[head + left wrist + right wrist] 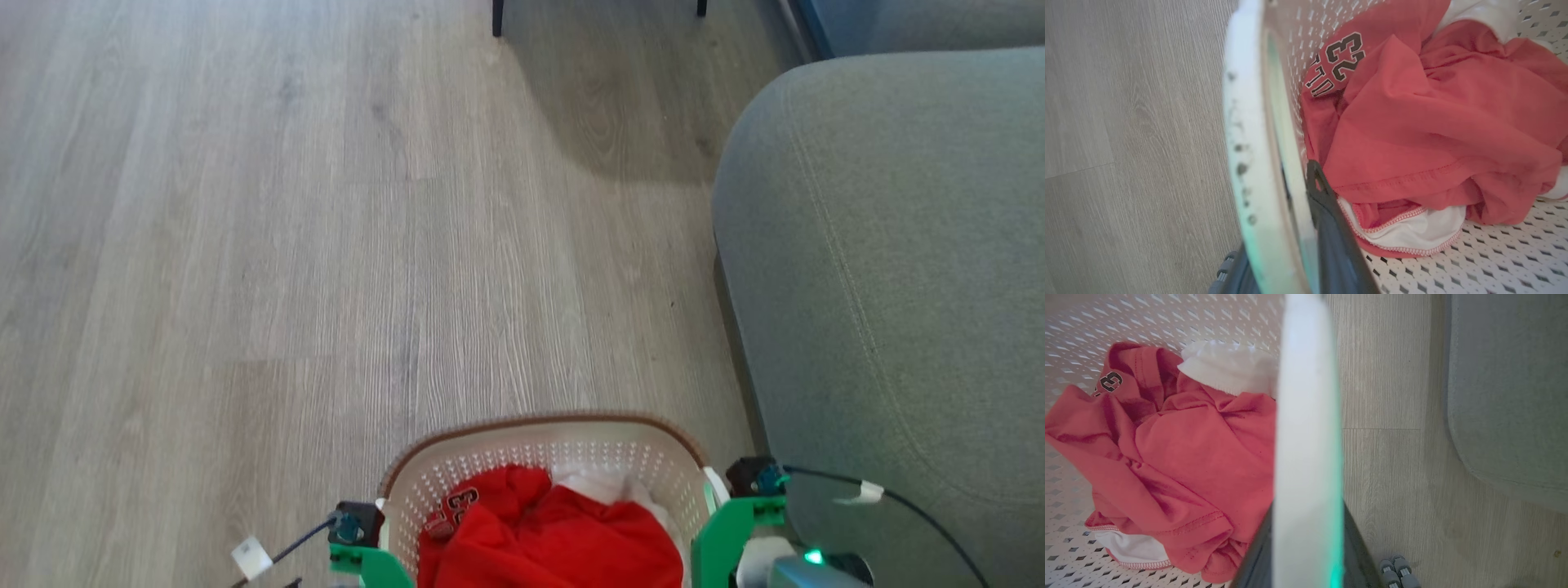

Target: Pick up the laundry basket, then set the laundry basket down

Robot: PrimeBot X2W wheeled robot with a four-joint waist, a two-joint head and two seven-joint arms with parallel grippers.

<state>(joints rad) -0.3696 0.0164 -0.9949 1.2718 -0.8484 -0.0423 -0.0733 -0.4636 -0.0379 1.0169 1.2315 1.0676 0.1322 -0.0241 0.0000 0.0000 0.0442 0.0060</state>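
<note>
My left gripper (1284,192) is closed on the left handle (1245,143) of the laundry basket (571,453), one finger inside the basket wall and one outside. The basket, holding red clothes (563,535), lies between my grippers. My right gripper (1308,514) is closed on the basket's right handle (1306,416). A grey sofa (882,286) stands right of the basket.

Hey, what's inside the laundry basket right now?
In the laundry basket lies a crumpled red shirt printed with 23, with white cloth poking out beside and beneath it. Whatever lies under the pile is covered, so I cannot tell.
</note>
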